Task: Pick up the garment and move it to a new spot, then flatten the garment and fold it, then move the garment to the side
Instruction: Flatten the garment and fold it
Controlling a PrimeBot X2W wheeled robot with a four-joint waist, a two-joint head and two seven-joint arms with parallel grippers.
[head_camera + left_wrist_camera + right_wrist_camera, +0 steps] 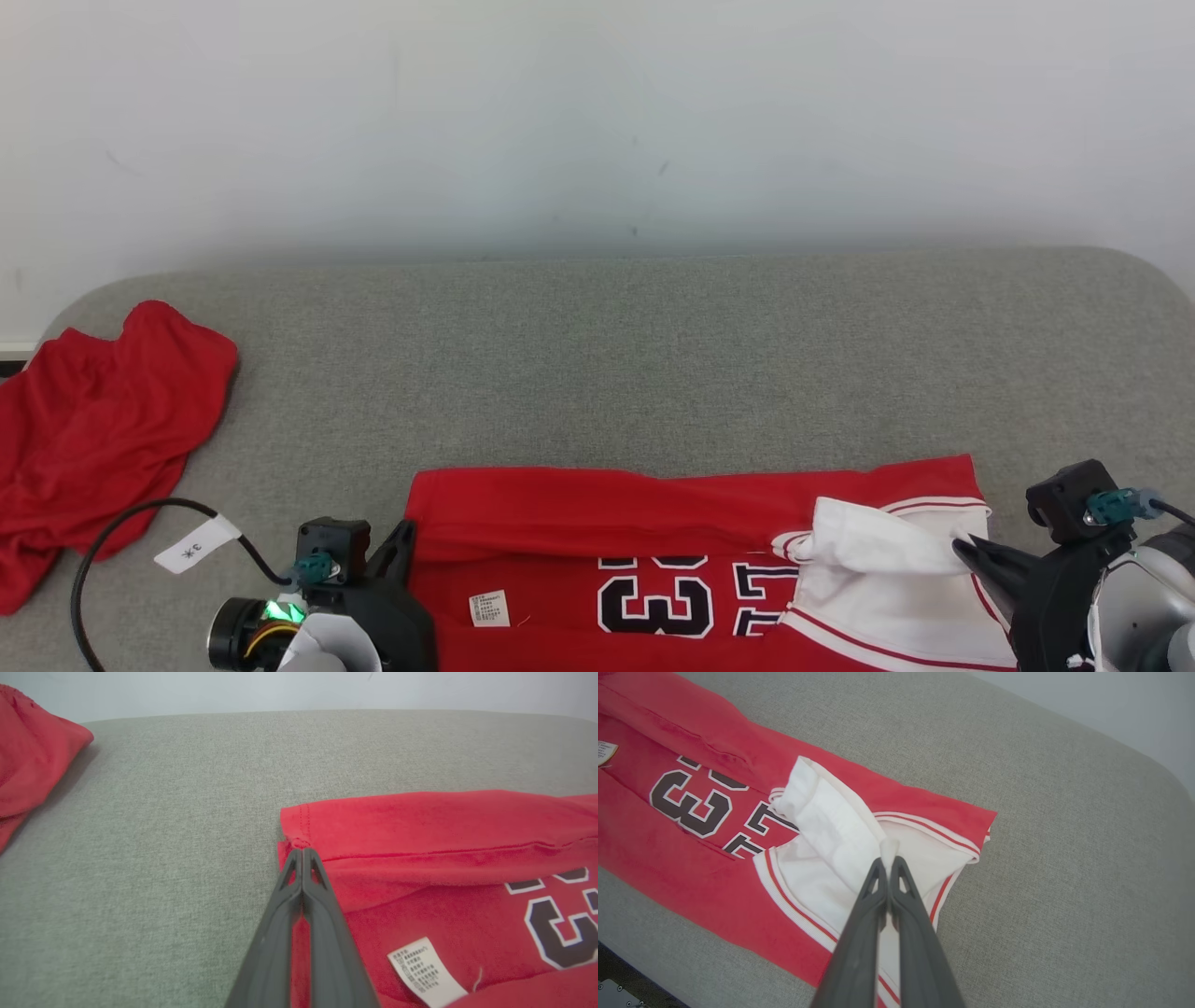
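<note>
Left claw (302, 853) fully closed, pinching the hem corner of the red knit jersey with white trim (579, 513), which lies part-folded at the near edge of the grey fabric-covered desk (653, 355). Right claw (888, 859) closed on a raised white fold of it. One dark numeral reads "3", another is mostly hidden; white care label (426, 973) print too small to read.

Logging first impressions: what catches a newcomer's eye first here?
A red fabric jersey with dark numerals and white trim lies at the near edge of the grey cloth surface. The left gripper is shut on its red corner, the right gripper on its white part. A crumpled red garment lies far left.
</note>
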